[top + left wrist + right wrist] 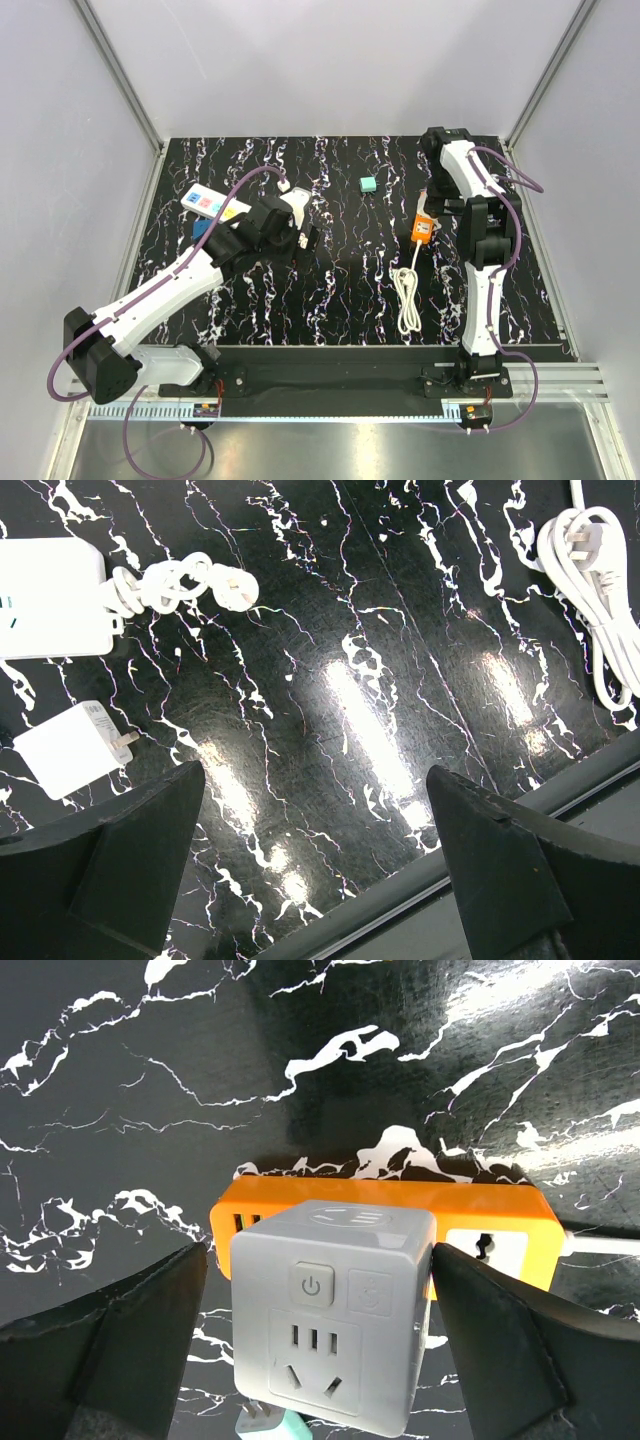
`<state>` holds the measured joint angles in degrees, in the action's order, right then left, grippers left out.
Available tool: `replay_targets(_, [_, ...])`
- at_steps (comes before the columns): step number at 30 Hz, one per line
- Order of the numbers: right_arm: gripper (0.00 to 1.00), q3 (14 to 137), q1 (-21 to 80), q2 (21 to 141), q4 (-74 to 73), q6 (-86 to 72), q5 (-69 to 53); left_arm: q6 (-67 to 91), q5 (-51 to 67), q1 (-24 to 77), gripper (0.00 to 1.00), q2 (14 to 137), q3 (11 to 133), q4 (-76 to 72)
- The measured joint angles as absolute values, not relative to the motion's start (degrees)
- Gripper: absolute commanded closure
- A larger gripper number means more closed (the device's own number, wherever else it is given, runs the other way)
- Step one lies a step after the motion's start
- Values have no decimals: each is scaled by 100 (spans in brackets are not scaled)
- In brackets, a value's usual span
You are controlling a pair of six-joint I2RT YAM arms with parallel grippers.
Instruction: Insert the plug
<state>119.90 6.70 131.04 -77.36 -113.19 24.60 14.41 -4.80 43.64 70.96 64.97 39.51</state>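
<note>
**1. Claw state.** My right claw [318, 1252] stands open around the plug [330, 1310]. One finger [130, 1340] shows a sliver of dark tabletop between itself and the cube. The other finger [520, 1350] sits at the cube's edge, touching or just clear; I cannot tell which. Nothing is clamped. My left claw [315, 775] is also open and empty, over the left half of the tabletop [340, 290], well apart from the work.

**2. Location.** The plug sits against the orange power strip [490, 1210], in the right half of the tabletop, about midway between the far and near edges. The strip's white cable [408, 300] runs toward the near edge.

**3. Hazards.**
- Seating is unconfirmed. The cube's pins are hidden from view, so the pins may not be fully home. In that case the cube could tip off the strip.
- The finger at the cube's edge may drag the cube sideways when I withdraw.
- Nothing braces the strip. Downward pressure off-centre would likely slide or rock it, and misaligned pins could bend.

**4. Appearance.** The plug is a white cube with rounded corners, about as wide as the strip. The face toward my camera carries a power button, a second faint button and a socket pattern.
</note>
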Motion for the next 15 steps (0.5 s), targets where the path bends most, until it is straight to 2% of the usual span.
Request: replay_targets(15, [0, 11808, 670, 12844, -7627, -11321, 2449, 1441, -508, 4364, 1, 7039, 6497, 3951])
